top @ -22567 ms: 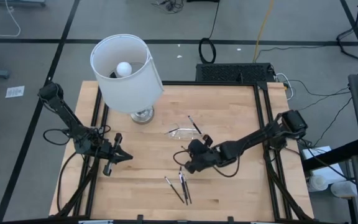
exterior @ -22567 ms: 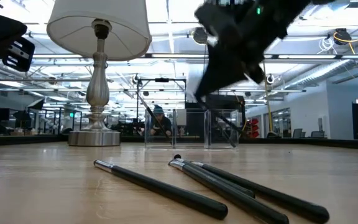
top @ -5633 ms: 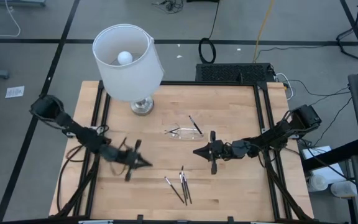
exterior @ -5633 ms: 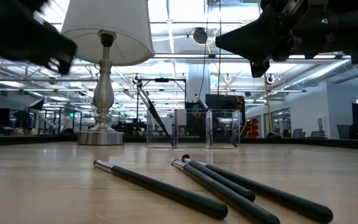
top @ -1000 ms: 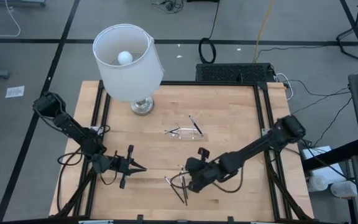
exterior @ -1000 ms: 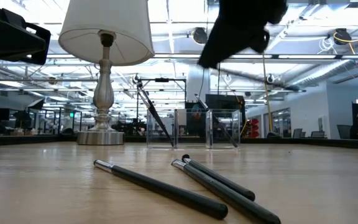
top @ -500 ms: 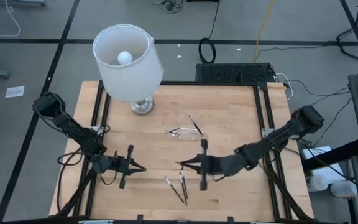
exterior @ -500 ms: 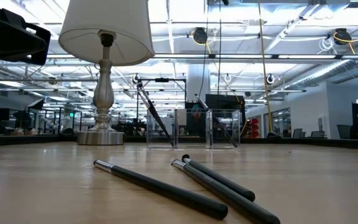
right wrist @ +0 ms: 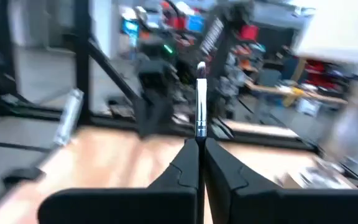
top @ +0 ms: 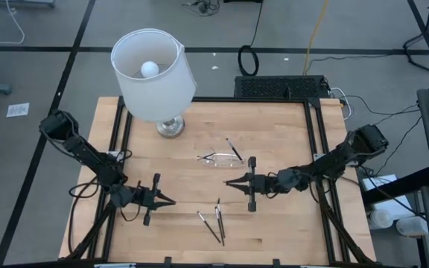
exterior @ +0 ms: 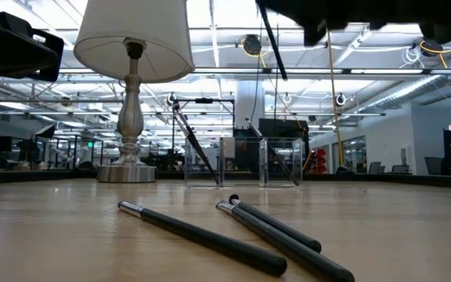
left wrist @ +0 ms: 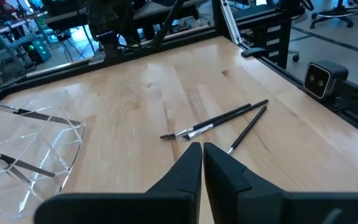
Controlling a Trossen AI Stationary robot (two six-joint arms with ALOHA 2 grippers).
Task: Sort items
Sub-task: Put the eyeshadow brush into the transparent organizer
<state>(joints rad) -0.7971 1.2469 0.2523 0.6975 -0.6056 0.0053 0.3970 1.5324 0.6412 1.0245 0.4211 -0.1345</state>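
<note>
The right gripper (top: 230, 183) hangs over the middle of the table (top: 274, 134), fingers pinched tight on one thin dark stick (right wrist: 200, 99) that juts up past the fingertips, pale end outermost. From table height that same stick (exterior: 272, 43) slants down out of the dark arm overhead, clear of the wood.

Below and toward the front edge, three more sticks (top: 216, 221) lie flat on the wood, two of them nearly touching and the third angled off beside them. The left wrist camera sees this same little cluster (left wrist: 219, 121) just beyond its own fingertips.

The left gripper (top: 171, 200) sits low near the left front part of the table, jaws all but closed with nothing between them.

Toward the middle rear stands a small clear tray (top: 217, 158) with two sticks leaning in it. The white-shaded lamp (top: 153, 74) stands at the rear left corner.
</note>
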